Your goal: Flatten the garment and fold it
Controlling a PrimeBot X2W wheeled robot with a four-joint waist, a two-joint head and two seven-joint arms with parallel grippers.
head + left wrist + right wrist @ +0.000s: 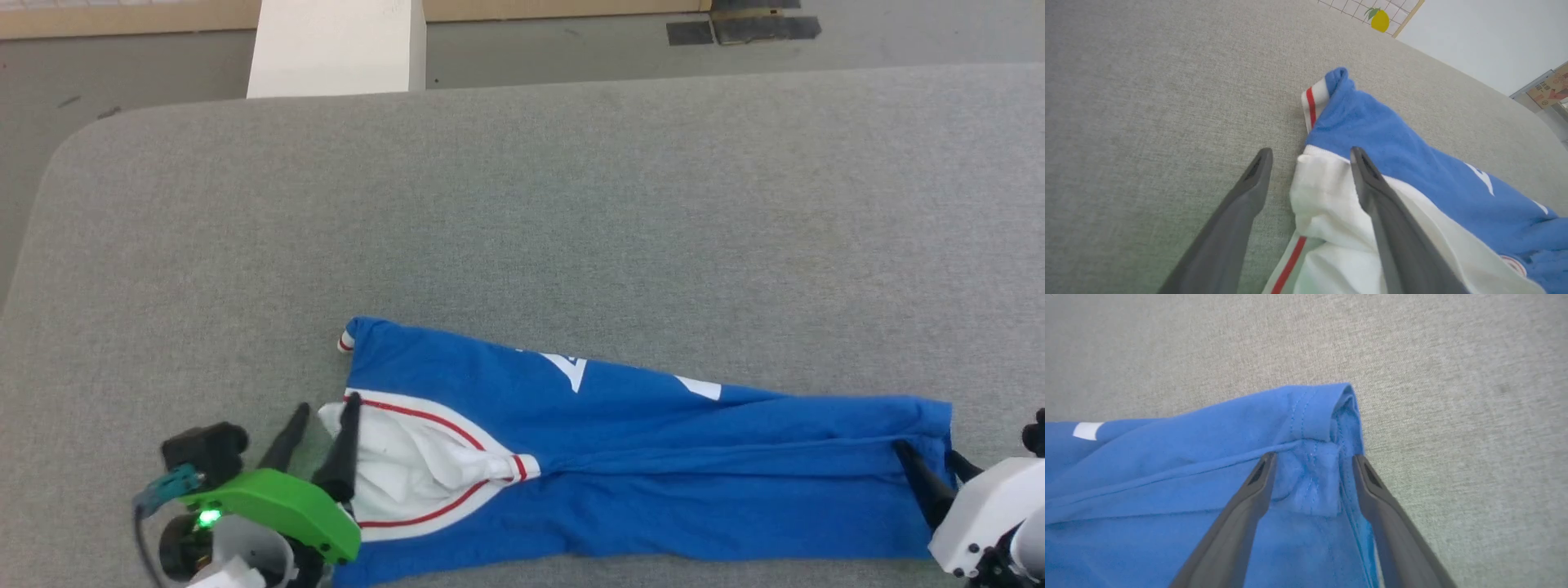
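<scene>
Starting left, your left gripper [327,402] stands wide open, empty, one finger over the white sleeve [400,461] of the garment [653,457], which lies bunched along the grey table [522,204]. Your right gripper [925,451], also open and empty, straddles its blue hem [1310,416].

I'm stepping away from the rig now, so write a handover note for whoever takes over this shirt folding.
Left gripper: open, holding nothing, one finger over the white sleeve.
Right gripper: open, holding nothing, fingers astride the hem corner.
Shirt: on the grey table, a long narrow strip.
Done: folded lengthwise.
Left: smooth the wrinkles, then probably fold the strip across.
</scene>
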